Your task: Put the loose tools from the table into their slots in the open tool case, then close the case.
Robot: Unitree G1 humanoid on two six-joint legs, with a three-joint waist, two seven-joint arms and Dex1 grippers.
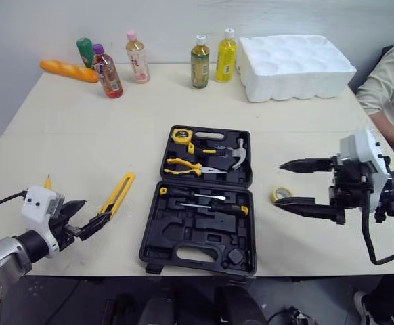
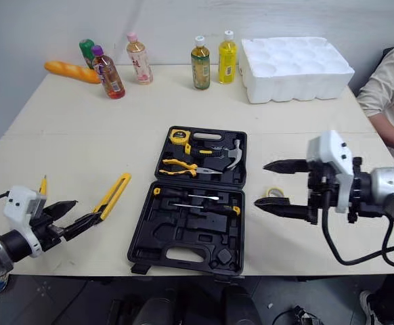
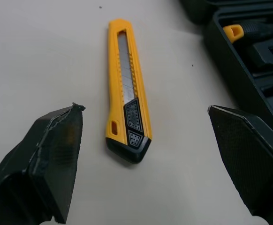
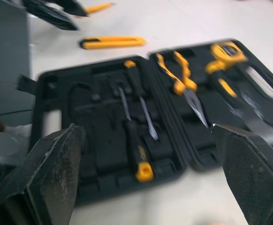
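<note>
The black tool case (image 1: pixel 162 233) lies open in the middle of the table. Its far half holds a tape measure (image 1: pixel 181 135), pliers (image 1: pixel 187 167) and a hammer (image 1: pixel 234 157); its near half holds two screwdrivers (image 1: pixel 207 202). A yellow utility knife (image 1: pixel 119 193) lies on the table left of the case. My left gripper (image 1: pixel 94 211) is open right at the knife's near end, with the knife (image 3: pixel 127 112) between its spread fingers, untouched. A small yellow tape roll (image 1: pixel 281 194) lies right of the case. My right gripper (image 1: pixel 279 184) hovers open beside it, holding nothing.
A thin yellow tool (image 1: pixel 47 181) lies by my left wrist. Several bottles (image 1: pixel 200 62) and a bread loaf (image 1: pixel 68 70) stand along the far edge, beside a white foam tray (image 1: pixel 295 66). A person's sleeve (image 1: pixel 390 84) shows at the right.
</note>
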